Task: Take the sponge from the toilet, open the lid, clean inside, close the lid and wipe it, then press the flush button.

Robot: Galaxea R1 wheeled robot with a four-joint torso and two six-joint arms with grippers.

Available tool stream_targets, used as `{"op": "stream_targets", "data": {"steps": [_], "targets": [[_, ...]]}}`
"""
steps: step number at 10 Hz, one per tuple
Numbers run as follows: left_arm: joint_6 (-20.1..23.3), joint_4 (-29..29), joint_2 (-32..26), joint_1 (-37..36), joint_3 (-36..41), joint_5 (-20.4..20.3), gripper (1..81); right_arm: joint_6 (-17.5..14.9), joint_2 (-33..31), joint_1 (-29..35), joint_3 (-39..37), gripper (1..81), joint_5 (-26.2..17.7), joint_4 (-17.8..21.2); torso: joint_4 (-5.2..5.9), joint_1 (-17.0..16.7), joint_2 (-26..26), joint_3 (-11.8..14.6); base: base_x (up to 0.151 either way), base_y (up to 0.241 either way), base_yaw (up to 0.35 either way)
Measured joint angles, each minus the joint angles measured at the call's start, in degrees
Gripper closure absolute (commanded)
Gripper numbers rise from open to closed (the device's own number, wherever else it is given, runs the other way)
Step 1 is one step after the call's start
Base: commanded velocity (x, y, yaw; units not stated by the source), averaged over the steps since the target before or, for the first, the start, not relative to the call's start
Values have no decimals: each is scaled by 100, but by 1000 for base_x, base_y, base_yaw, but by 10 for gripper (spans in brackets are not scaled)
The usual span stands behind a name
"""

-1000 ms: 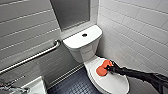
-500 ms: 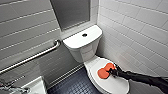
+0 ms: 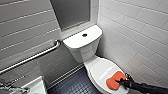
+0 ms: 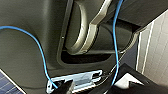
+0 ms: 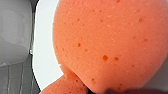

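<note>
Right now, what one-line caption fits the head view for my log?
Right gripper holds the orange sponge against the closed lid of the white toilet, flush button on the tank behind.

A bathroom; white toilet (image 3: 93, 60), tiled walls (image 3: 135, 37), a steel grab bar (image 3: 32, 58), dark floor (image 3: 75, 85)

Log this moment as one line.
toilet: lid closed | right gripper: jaws shut on sponge, sponge on lid | flush button: untouched
</note>
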Motion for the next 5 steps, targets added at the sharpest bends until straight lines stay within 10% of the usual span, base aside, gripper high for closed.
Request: {"op": "stream_targets", "data": {"steps": [5], "targets": [[0, 63, -2, -15, 0, 13, 10, 7, -923, -1142, 658, 811, 926, -5, 0, 0, 0, 2, 0, 0, 0]]}}
